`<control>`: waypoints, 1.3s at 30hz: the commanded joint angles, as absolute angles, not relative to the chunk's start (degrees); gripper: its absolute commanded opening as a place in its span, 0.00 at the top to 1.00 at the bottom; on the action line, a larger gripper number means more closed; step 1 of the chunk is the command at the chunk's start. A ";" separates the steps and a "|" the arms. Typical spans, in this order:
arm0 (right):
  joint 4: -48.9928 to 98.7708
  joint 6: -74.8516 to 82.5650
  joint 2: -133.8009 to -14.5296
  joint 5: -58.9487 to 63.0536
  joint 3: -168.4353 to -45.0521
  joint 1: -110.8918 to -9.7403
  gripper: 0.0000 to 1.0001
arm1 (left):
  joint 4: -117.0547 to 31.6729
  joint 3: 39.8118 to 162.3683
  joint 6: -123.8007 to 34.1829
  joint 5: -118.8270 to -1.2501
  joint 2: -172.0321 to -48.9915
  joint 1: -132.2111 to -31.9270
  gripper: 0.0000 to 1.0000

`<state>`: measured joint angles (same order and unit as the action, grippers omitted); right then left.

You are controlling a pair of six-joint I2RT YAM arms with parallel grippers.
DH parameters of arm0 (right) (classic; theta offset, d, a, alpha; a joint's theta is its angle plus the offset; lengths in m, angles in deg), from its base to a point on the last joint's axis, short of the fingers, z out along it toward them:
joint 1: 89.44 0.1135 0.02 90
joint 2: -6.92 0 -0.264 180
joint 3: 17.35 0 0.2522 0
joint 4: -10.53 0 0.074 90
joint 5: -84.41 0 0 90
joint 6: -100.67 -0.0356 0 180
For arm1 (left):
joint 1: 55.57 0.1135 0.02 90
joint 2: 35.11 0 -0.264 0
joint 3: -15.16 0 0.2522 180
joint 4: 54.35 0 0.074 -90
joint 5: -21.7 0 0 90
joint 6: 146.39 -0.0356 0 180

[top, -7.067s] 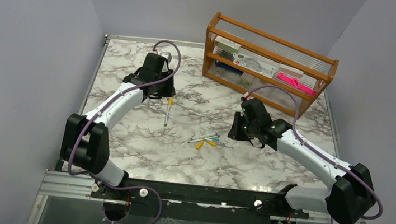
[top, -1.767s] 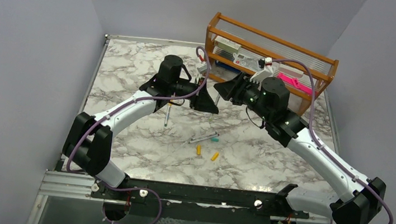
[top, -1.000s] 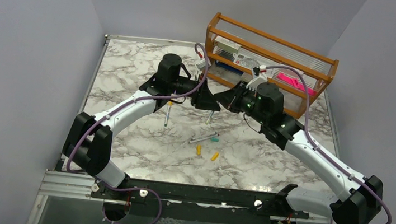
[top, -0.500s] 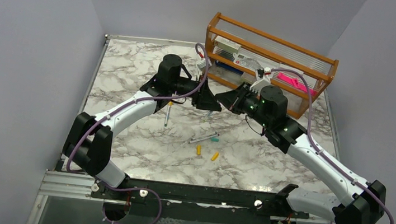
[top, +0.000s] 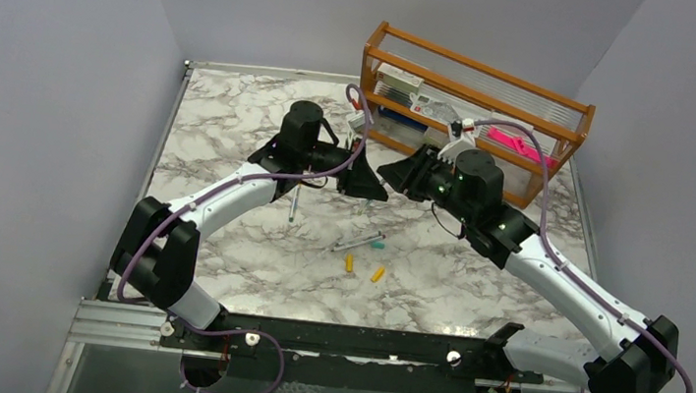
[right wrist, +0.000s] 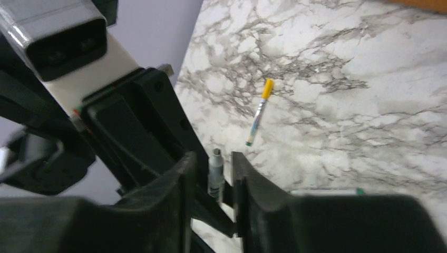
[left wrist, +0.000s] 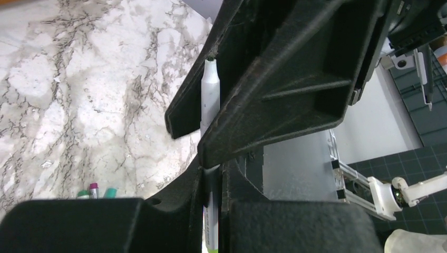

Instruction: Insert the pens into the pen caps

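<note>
White pen (left wrist: 211, 89), slim bare tip up-frame, pinched tight in the left gripper (top: 370, 187). The right gripper (top: 394, 174) crowds over it, can't tell its hold. Left of centre a yellow-capped pen (top: 294, 198), lower centre two yellow caps (top: 377, 275).

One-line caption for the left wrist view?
Left gripper shut on a thin white narrow-tipped pen above the marble table.

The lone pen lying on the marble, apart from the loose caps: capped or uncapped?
Capped. In the right wrist view the lone pen wears a yellow cap on one end, in line with the barrel.
</note>
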<state>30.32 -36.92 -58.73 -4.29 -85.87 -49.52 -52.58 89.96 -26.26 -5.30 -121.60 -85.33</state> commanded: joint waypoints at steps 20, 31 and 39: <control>64.82 -46.70 -60.02 -20.63 -80.13 -42.38 0.32 | -44.20 87.59 -30.07 -32.64 -120.03 -83.34 1.00; 63.82 -56.89 -71.28 -21.74 -82.13 -34.91 0.39 | -42.59 87.38 -30.75 -35.21 -119.80 -83.27 1.00; 63.29 -57.62 -77.05 -21.71 -84.54 -34.86 0.46 | -41.65 87.92 -31.25 -36.42 -119.67 -83.26 1.00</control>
<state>63.78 -56.16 -75.02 -19.85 -81.96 -35.38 -41.98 87.99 -30.19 -34.74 -121.56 -83.30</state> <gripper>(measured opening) 0.543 0.090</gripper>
